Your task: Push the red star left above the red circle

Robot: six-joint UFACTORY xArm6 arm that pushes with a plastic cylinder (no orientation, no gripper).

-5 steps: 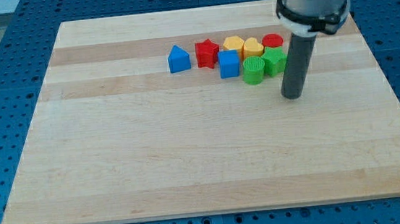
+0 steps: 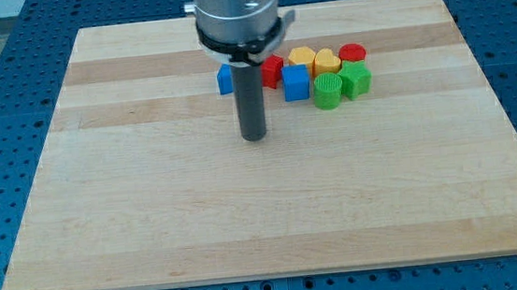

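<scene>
The red star (image 2: 273, 70) sits on the wooden board (image 2: 150, 192) near the view's top centre, partly hidden behind my rod. The red circle (image 2: 353, 53) lies to the view's right at the end of the block cluster. My tip (image 2: 254, 137) rests on the board below and slightly left of the red star, apart from all blocks. A blue block (image 2: 225, 78) to the left of the star is mostly hidden by the rod.
Between star and circle lie a blue cube (image 2: 296, 82), a yellow hexagon (image 2: 302, 58) and a yellow heart (image 2: 326, 61). A green round block (image 2: 328, 91) and a green block (image 2: 356, 79) sit below the circle.
The rod has moved far to the view's left, from right of the green blocks to below the red star. No block has moved.
</scene>
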